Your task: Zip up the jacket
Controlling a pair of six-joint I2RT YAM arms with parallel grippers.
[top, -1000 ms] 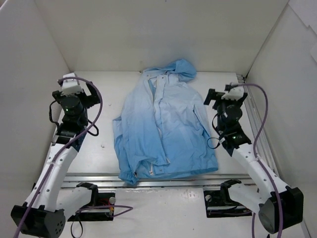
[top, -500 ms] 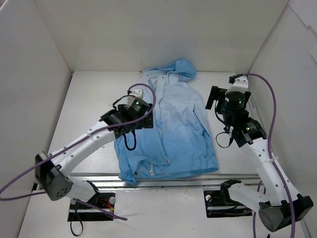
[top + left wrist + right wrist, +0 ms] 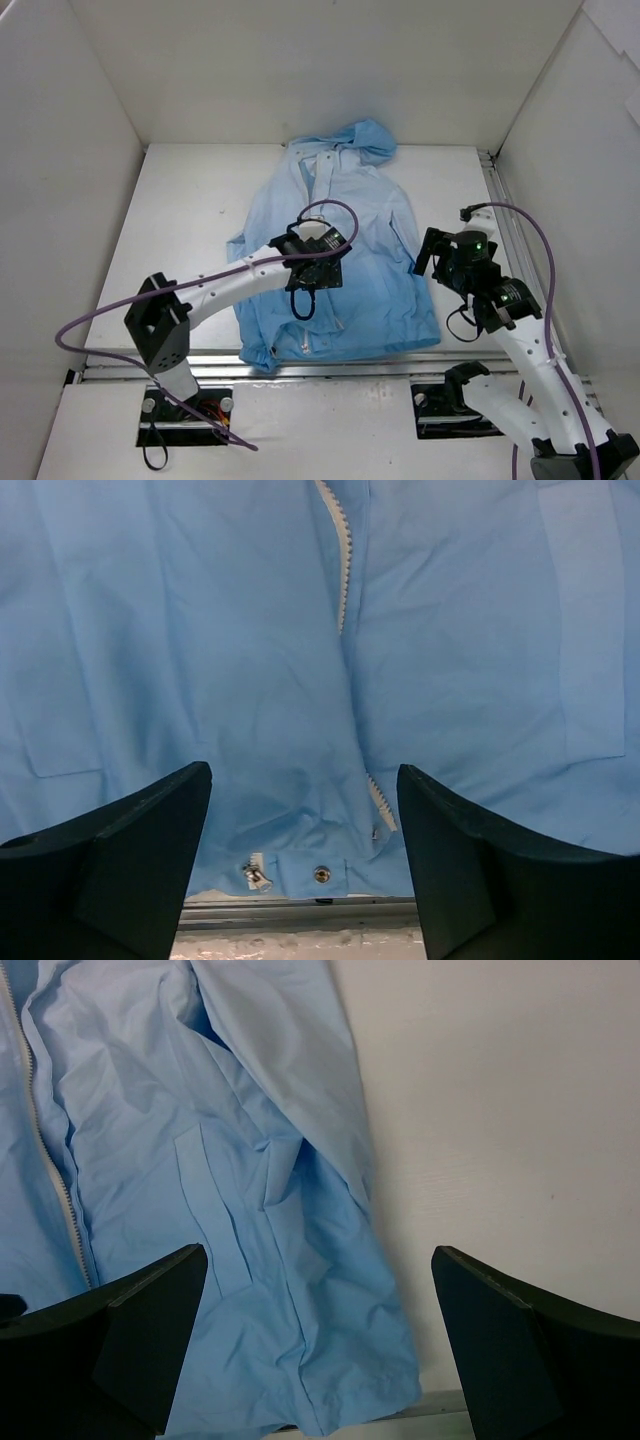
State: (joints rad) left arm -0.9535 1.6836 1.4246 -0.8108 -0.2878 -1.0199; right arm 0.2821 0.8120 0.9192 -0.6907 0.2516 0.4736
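The light blue hooded jacket [image 3: 340,250] lies flat on the table, hood at the far end, hem at the near edge, its front open. My left gripper [image 3: 314,270] hovers over the jacket's middle, open and empty. In the left wrist view [image 3: 305,850] it faces the lower front: white zipper teeth [image 3: 343,580], a metal slider [image 3: 256,875] and a snap [image 3: 321,874] by the hem. My right gripper [image 3: 440,258] is open and empty above the jacket's right edge. In the right wrist view [image 3: 320,1340] it is above the right front pocket [image 3: 215,1210] and sleeve [image 3: 300,1060].
A metal rail [image 3: 400,362] runs along the near table edge under the hem. White walls enclose the table [image 3: 190,220] on the left, back and right. A second rail [image 3: 505,230] runs along the right side.
My left arm swung from the left side in over the jacket's middle. My right arm came nearer and lower, beside the jacket's right edge. The jacket has not moved.
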